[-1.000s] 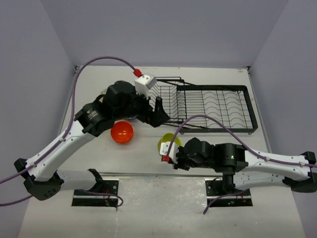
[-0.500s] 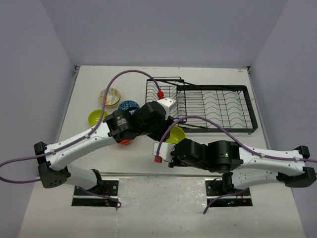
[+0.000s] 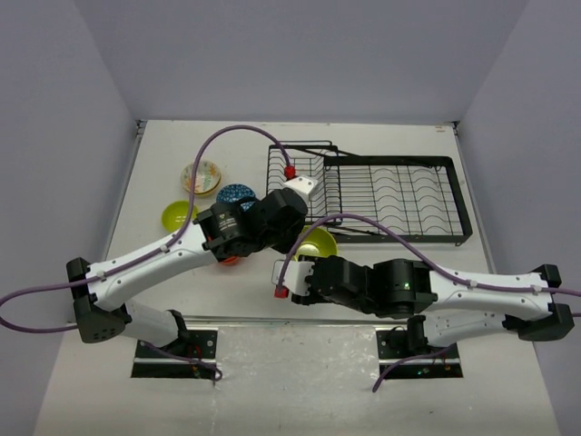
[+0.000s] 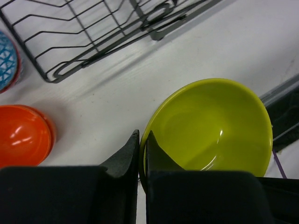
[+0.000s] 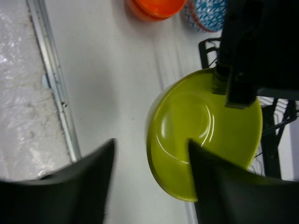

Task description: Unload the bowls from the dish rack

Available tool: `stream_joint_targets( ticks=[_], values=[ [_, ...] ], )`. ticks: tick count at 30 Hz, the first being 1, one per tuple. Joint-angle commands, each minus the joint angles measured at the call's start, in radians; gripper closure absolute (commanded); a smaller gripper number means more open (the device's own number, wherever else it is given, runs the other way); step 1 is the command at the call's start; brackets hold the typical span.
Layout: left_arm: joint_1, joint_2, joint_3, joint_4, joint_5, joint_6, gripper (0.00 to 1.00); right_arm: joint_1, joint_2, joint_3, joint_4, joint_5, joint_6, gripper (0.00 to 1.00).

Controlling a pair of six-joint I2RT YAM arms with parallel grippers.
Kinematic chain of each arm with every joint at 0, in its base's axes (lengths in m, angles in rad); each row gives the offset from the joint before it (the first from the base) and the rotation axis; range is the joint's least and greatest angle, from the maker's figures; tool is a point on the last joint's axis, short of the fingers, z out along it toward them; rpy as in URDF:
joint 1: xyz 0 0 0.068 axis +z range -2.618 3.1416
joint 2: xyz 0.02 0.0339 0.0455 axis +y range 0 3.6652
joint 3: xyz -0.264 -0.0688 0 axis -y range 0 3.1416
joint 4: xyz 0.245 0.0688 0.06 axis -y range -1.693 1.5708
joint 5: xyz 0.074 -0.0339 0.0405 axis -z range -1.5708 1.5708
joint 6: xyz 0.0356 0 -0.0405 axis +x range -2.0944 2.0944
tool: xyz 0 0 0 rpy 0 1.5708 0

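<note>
Right wrist view: right gripper [image 5: 150, 142] has its jaws spread wide and holds nothing. The lime bowl [image 5: 201, 130] shows in the gap beyond them; cannot tell if either finger touches it. Bowl is open side up, out of the rack [image 5: 275, 135], just beside its near edge, over the table [image 5: 107, 70]. Cannot tell if it rests there or is lifted.

Left wrist view: left gripper [image 4: 142, 135] is pinched narrow on the near rim of the lime bowl, one finger [image 4: 124, 158] outside the wall and the other inside.

Orange bowl [image 4: 21, 133] sits left of the lime bowl, apart from it. Blue bowl [image 4: 7, 60] is just past the orange one, next to the rack's left end.

Top view: lime bowl lies between the two wrists at the rack's near-left corner. Orange bowl is mostly hidden under the left arm. Farther left are the other lime bowl [image 3: 177, 215] and, beyond it, the floral bowl [image 3: 201, 177], all on the table, well clear of the rack. Rack stands at the far right-centre, with its raised basket end on the left.
</note>
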Motion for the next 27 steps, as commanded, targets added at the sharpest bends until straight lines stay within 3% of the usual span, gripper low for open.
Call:
stream_joint_targets(
  ticks=[1,2,5,6,8,9,10,11,13,15,24,27],
  values=[
    [0.023,-0.037,0.024,-0.043,-0.237,-0.091,1.0,0.001,-0.028,-0.042,0.151,0.18,0.004,0.07],
    [0.043,-0.052,0.023,-0.049,-0.267,-0.108,1.0,0.001,-0.038,-0.058,0.174,0.212,0.011,0.01],
    [0.256,-0.173,-0.049,0.013,-0.221,-0.114,1.0,0.001,-0.104,-0.112,0.257,0.27,0.037,0.01],
    [0.422,-0.265,-0.08,0.093,-0.189,-0.105,1.0,-0.001,-0.126,-0.128,0.282,0.281,0.044,0.01],
    [0.611,-0.342,-0.172,0.162,-0.083,-0.083,1.0,-0.002,-0.198,-0.176,0.354,0.313,0.056,0.01],
    [0.808,-0.376,-0.192,0.197,-0.045,-0.077,1.0,-0.002,-0.224,-0.194,0.395,0.327,0.065,0.01],
    [0.91,-0.376,-0.24,0.221,0.098,-0.068,1.0,-0.002,-0.274,-0.225,0.415,0.344,0.08,0.01],
    [1.09,-0.364,-0.265,0.239,0.192,-0.06,1.0,-0.001,-0.3,-0.24,0.433,0.356,0.09,0.01],
    [1.25,-0.299,-0.333,0.303,0.422,-0.074,1.0,-0.004,-0.351,-0.282,0.482,0.391,0.14,0.01],
    [1.384,-0.252,-0.448,0.387,0.51,-0.12,1.0,-0.005,-0.426,-0.305,0.5,0.43,0.189,0.01],
    [1.417,-0.232,-0.569,0.5,0.301,-0.183,1.0,-0.005,-0.699,-0.443,0.5,0.415,0.337,0.01],
    [1.416,-0.23,-0.612,0.567,0.297,-0.18,1.0,-0.005,-0.747,-0.472,0.5,0.373,0.355,0.01]
  ],
)
